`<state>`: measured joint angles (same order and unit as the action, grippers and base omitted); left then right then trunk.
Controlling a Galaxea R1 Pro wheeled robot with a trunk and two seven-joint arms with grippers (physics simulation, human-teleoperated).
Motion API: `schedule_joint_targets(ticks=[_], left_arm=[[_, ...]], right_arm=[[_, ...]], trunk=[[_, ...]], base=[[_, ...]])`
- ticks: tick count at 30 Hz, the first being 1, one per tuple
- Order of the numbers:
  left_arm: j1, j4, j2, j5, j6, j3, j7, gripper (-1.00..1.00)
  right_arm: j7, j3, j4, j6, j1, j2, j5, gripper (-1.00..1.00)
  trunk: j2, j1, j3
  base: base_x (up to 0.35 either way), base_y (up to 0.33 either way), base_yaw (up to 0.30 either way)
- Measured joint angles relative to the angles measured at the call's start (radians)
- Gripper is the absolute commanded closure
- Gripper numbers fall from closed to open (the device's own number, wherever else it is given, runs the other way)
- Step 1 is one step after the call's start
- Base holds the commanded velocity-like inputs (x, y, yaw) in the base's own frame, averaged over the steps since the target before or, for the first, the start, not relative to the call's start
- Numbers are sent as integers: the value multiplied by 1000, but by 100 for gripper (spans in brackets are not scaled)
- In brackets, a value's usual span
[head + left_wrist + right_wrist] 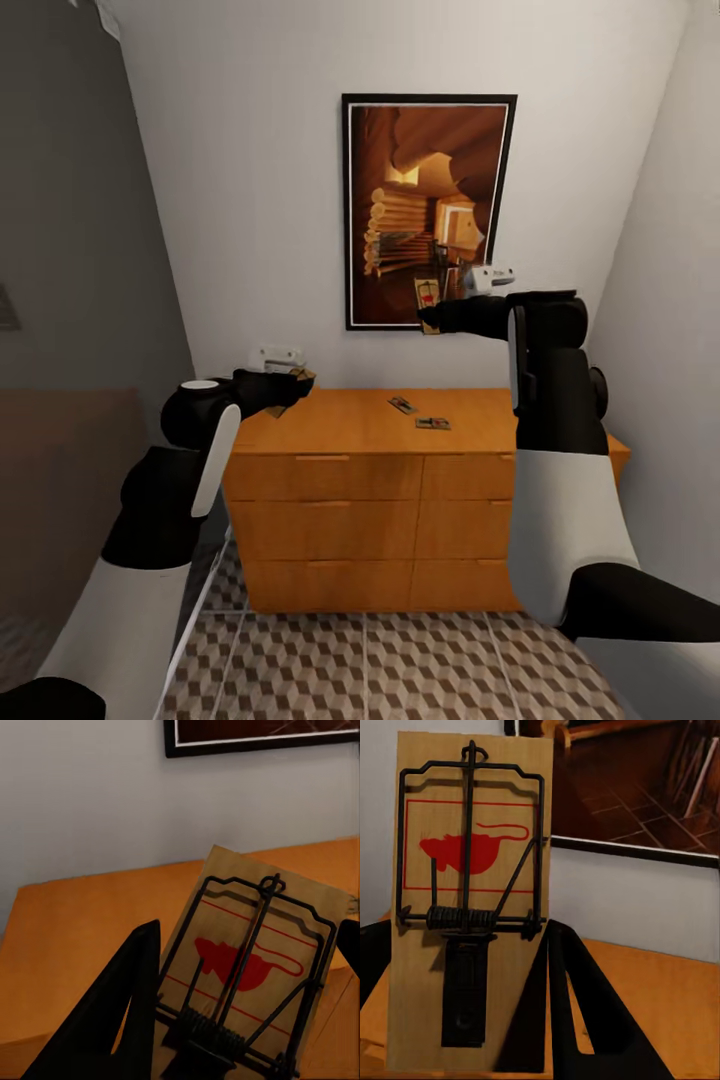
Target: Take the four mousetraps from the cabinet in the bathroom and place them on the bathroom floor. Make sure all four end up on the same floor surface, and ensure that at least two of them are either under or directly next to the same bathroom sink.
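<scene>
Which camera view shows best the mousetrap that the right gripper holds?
The right wrist view: the mousetrap stands upright, its wire and red mouse print clear. In the head view it is tiny before the picture.

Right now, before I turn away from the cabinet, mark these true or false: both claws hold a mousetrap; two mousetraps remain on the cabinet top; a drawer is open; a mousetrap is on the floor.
1. Both claws hold a mousetrap. True: the left claw grips one mousetrap, the right claw another.
2. Two mousetraps remain on the cabinet. True: one and another lie on top.
3. A drawer is open. False: all drawers look shut.
4. A mousetrap is on the bathroom floor. False: none on the visible tiles.
</scene>
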<state>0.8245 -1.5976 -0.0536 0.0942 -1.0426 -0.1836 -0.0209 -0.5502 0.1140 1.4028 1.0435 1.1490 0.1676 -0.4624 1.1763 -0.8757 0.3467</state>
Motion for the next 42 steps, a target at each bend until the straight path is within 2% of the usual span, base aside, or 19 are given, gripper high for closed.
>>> schedule_joint_targets(ticks=[7,12,30,42], left_arm=[[-72,0,0,0,0,1,2,100],[-102,0,1,0,0,1,2,100],[-114,0,2,0,0,3,4,100],[-125,0,2,0,0,6,4,100]], right_arm=[[0,-2,0,0,-24,2,1,100],[0,-3,-1,0,-40,3,1,100],[0,-11,-1,0,-92,4,4,100],[-1,-23,-2,0,-146,6,7,100]], trunk=[[0,0,0],[0,0,0],[0,0,0],[0,0,0]], base=[[-109,-23,0],[-259,-89,0],[-307,-113,0],[-250,72,0]])
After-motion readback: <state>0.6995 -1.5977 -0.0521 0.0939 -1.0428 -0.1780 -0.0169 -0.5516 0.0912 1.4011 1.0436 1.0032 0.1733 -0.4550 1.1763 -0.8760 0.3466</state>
